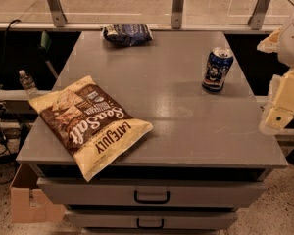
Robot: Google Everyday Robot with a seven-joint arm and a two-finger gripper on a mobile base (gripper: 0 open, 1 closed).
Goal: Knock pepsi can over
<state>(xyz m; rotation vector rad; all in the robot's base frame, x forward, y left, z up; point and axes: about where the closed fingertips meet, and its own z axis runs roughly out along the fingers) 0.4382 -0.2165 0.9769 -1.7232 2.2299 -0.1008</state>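
One pepsi can (217, 70), upright, far right of the table (186, 126).
Dark blue, silver top, pale graphic facing me; gripper (279, 114) off the table's right edge, apart from it; its jaws are open.

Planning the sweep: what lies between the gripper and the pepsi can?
Camera view shows only bare table between the gripper at the right edge and the upright pepsi can.

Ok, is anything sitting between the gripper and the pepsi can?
Nothing visible. The gripper hangs off the right edge of the table, and only its bare top lies between it and the upright pepsi can. The chip bag and blue snack bag lie farther left.
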